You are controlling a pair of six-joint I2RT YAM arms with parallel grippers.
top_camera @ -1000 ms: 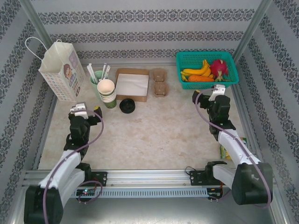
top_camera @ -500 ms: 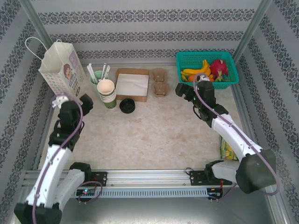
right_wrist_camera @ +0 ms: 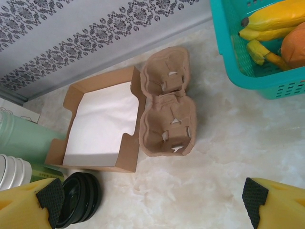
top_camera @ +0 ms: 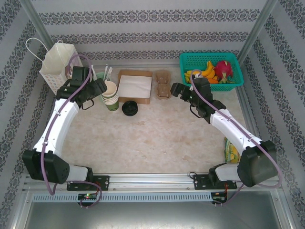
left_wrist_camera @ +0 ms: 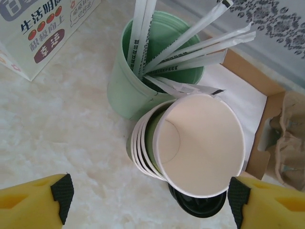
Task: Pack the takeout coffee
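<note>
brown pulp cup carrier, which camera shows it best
Right wrist view: the brown moulded-pulp cup carrier lies whole and close, both wells visible. Top external shows it small; left wrist catches just its edge.

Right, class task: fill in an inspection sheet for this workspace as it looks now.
Surface: marbled tabletop, no spills seen.
Job's things: black lid beside the cup stack, what it sits on unclear; paper bag upright, far left.
Clutter: mug of sticks, cardboard box, pulp carrier, fruit basket.
Grippers: left gripper open at the cup stack; right gripper open, facing the pulp carrier.
Cables: purple cable along each arm.
Surroundings: patterned walls.
</note>
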